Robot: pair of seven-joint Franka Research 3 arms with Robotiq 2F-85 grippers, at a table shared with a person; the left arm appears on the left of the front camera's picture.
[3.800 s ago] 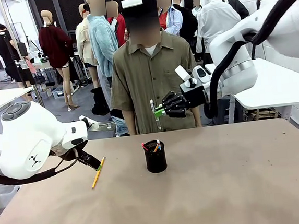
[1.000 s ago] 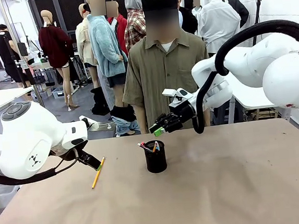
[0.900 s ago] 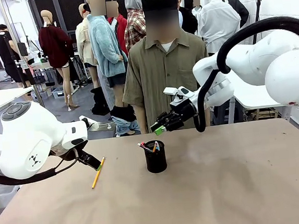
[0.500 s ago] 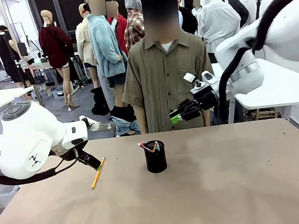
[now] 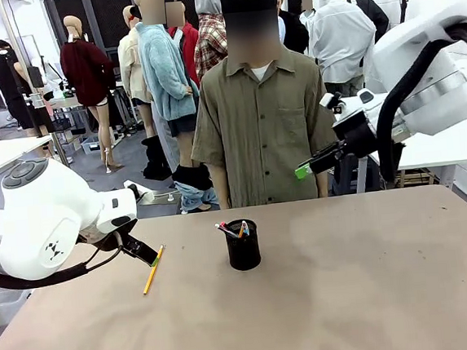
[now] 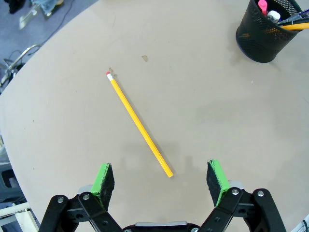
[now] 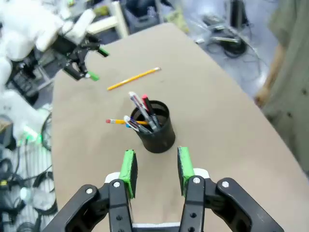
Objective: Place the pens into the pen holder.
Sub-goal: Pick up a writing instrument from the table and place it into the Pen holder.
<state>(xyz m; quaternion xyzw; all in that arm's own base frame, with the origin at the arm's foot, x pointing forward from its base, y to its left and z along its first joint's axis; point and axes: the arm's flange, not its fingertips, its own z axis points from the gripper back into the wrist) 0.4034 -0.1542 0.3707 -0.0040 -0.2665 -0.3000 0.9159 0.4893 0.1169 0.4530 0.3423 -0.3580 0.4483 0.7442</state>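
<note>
Yellow pencil [image 5: 153, 269] lies flat on table [image 5: 375, 294], left of pen holder [image 5: 243, 246]. Left gripper [image 6: 159, 174] hangs just by it, fingers spread wide. Holder upright w/ several pens [image 5: 234, 229] inside. Right gripper [image 5: 303, 171] up beyond holder's right, fingers apart. Person [image 5: 261, 115] behind holder.

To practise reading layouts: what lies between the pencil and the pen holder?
Bare table runs from pencil to holder, apart from a tiny fleck; the left wrist view shows it.

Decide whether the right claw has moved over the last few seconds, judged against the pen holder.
Yes. The right claw has drawn back rightward and slightly up, away from above the pen holder, which stays put.
</note>
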